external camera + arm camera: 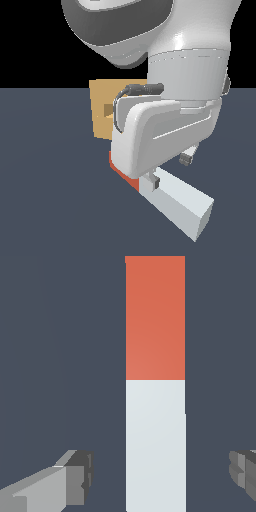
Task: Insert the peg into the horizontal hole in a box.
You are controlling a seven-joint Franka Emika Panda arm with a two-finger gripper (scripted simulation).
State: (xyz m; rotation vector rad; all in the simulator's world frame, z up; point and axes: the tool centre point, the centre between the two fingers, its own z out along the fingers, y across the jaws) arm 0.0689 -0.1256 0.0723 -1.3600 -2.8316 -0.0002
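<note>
Peg (175, 200) nearest, flat on desk (50, 175), red end toward box (102, 112). We see tool (160, 476) spread wide, straddling white section, pads (80, 476) clear. We judge peg rigid, light, smooth; grip white shaft squarely. Hole (108, 109) faces us.

Red-ended white peg (175, 202) lying flat, tan box (102, 112) behind

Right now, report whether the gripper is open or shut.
Open. In the wrist view the gripper has its fingers spread on either side of the peg, with floor showing in both gaps.
</note>
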